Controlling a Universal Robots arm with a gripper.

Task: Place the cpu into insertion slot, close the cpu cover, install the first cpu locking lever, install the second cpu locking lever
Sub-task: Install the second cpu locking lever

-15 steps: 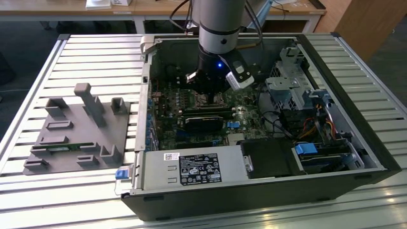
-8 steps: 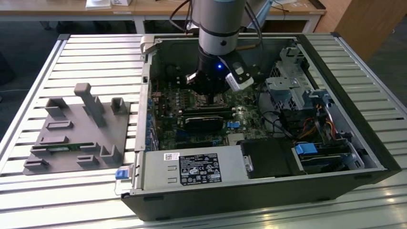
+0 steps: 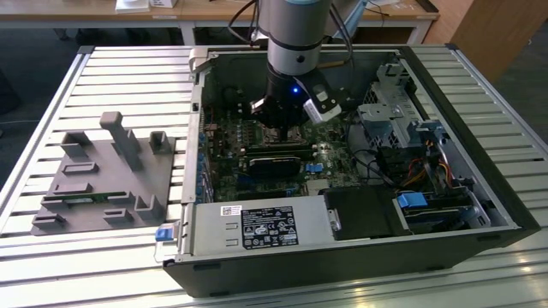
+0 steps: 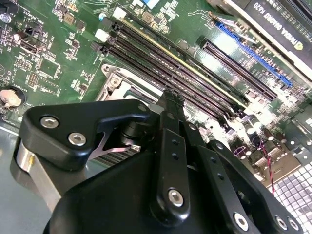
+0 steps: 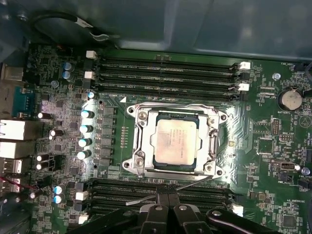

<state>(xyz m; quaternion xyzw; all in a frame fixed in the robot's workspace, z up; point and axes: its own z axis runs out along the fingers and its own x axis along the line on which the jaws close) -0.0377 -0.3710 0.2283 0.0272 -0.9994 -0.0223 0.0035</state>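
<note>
In the exterior view we see the arm reaching down into the open computer case point(image 3: 479, 212), its gripper point(image 3: 283, 125) low over the green motherboard point(image 3: 224, 138), close above the insertion slot point(image 3: 272, 135). The case walls rise on all sides of the board, the drive cage point(image 3: 389, 119) crowds the exterior view's right, and the grey power supply box point(image 3: 256, 228) with its white and black stickers closes off the near edge; we do not read off their print. A grey fixture block point(image 3: 102, 186) lies well apart on the slatted table point(image 3: 51, 96), at the exterior view's left. In the second wrist view we look along the gripper point(image 4: 171, 100): its fingers point(image 4: 168, 161) are pressed together, tips meeting with nothing between them, just above a corner of the socket frame and beside the long black memory slots point(image 4: 195, 80). In the first wrist view the cpu point(image 5: 176, 141) sits flat inside the insertion slot point(image 5: 156, 168), its pale metal face showing through the square cut-out of the cpu cover point(image 5: 212, 139), which lies down over it. A thin locking lever point(image 5: 187, 184) slants along the frame's edge nearest the gripper point(image 5: 168, 194), whose closed tips sit over the memory slots beside that edge. Board markings are too small to make out.
</note>
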